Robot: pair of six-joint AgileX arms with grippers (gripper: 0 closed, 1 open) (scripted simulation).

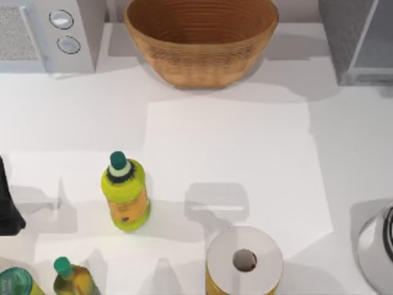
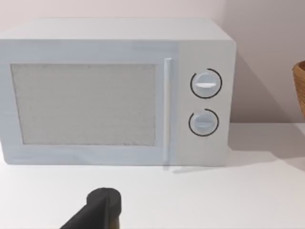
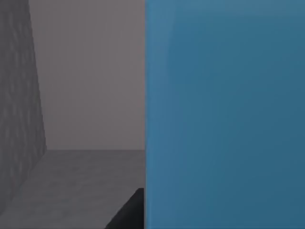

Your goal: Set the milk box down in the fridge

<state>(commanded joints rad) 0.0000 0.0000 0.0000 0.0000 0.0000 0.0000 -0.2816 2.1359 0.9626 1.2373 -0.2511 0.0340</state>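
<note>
Milk box (image 3: pixel 224 114) upright, right up against right gripper (image 3: pixel 131 210), w/ grey fridge (image 3: pixel 71 181) walls & floor around it. Grip state: can't tell. Looks inside already; floor below box. Left arm parked nr microwave (image 2: pixel 114 90).

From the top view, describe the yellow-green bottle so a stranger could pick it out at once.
Start at the big woven basket at the table's far edge, then come toward the near edge and a little to the left. The yellow-green bottle stands there alone on open white table. Its dark green cap and orange label set it apart from the paper roll to its right.
</note>
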